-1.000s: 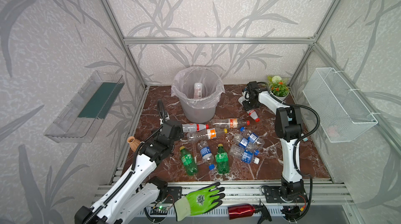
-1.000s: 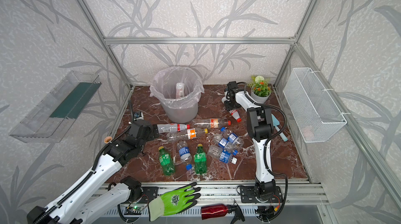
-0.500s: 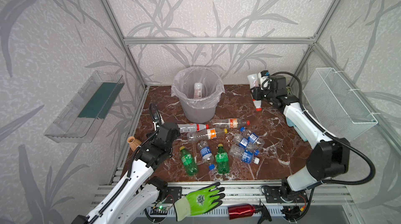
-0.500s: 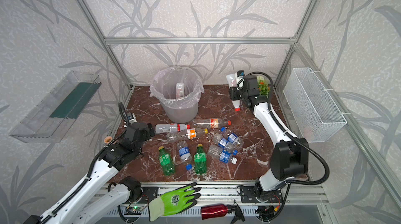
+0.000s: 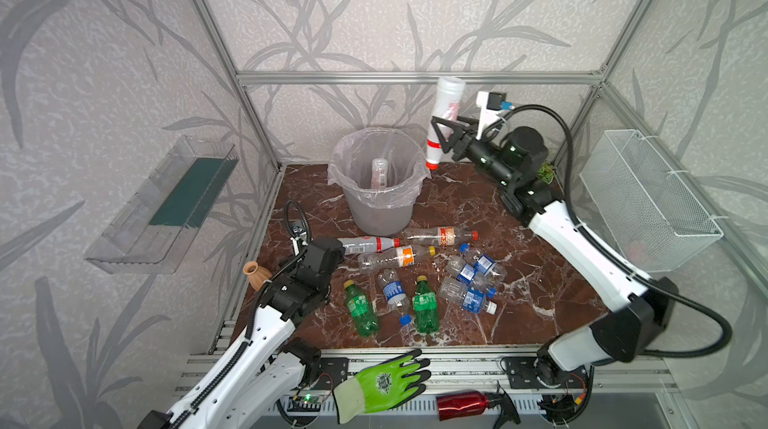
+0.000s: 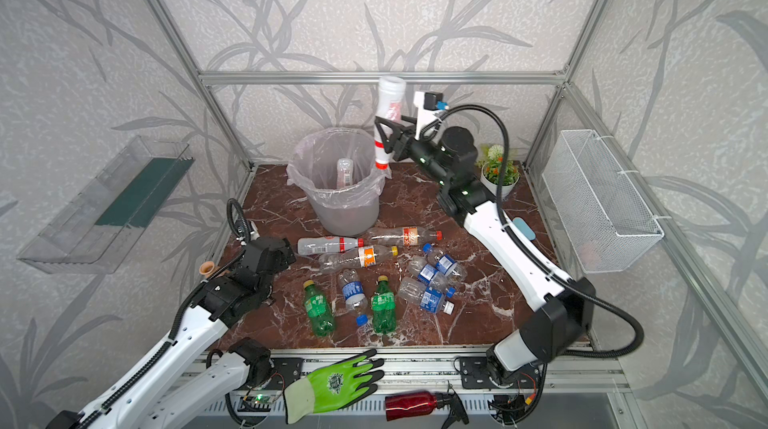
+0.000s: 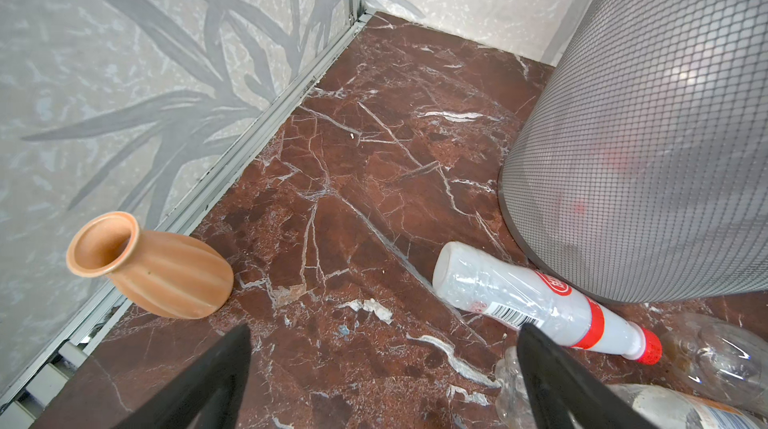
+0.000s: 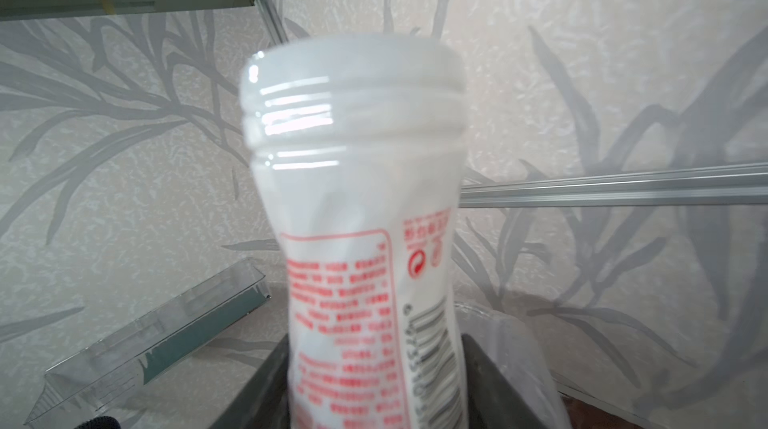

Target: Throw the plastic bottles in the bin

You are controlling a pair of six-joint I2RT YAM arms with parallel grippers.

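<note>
upper centre of the frame: right claw [image 5: 445, 131] grips white bottle [image 5: 448, 94] cap-down beside bin [image 5: 376, 206]; next, probably carry over rim, release. left claw [image 7: 382, 331] open, empty.

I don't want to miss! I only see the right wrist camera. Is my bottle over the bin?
Observer: In both top views the whitish bottle hangs cap down by the right rim of the bin; whether it is over the opening I cannot tell.
Operator: Is anything inside the bin?
Observer: Yes, one red-labelled bottle leans inside it.
Operator: What's the other claw doing?
Observer: The left claw is open and empty, near a red-capped bottle lying by the bin's foot.
</note>
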